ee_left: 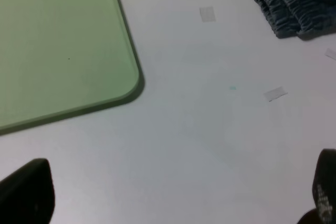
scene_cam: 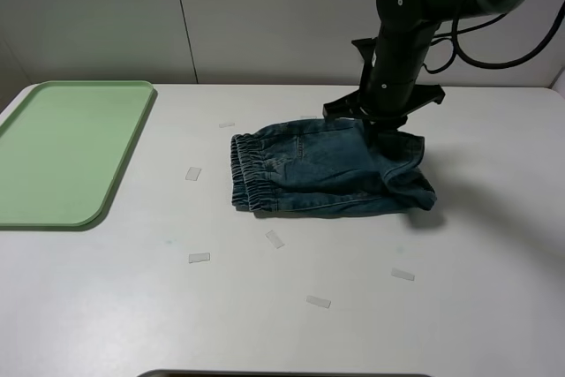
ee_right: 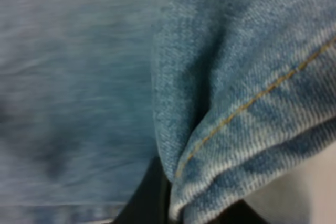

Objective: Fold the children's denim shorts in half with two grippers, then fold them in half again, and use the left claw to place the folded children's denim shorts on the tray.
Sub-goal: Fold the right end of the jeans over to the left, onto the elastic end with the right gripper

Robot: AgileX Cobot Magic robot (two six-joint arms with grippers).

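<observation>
Mid-table, faded denim shorts — folded, waistband gathered, clamped in right claw; left claw agape.

The children's denim shorts are finished in faded mid-blue denim, with darker blue in the folds and paler, bleached wear along the edges. An orange-yellow stitch line is run along one seam. The gathered waistband is ribbed in alternating dark and light blue. The tray is coloured a uniform pale green. The tabletop is plain white and is marked with small, pale translucent tape strips. The right arm is black, as are the fingertips of the left tool.
</observation>
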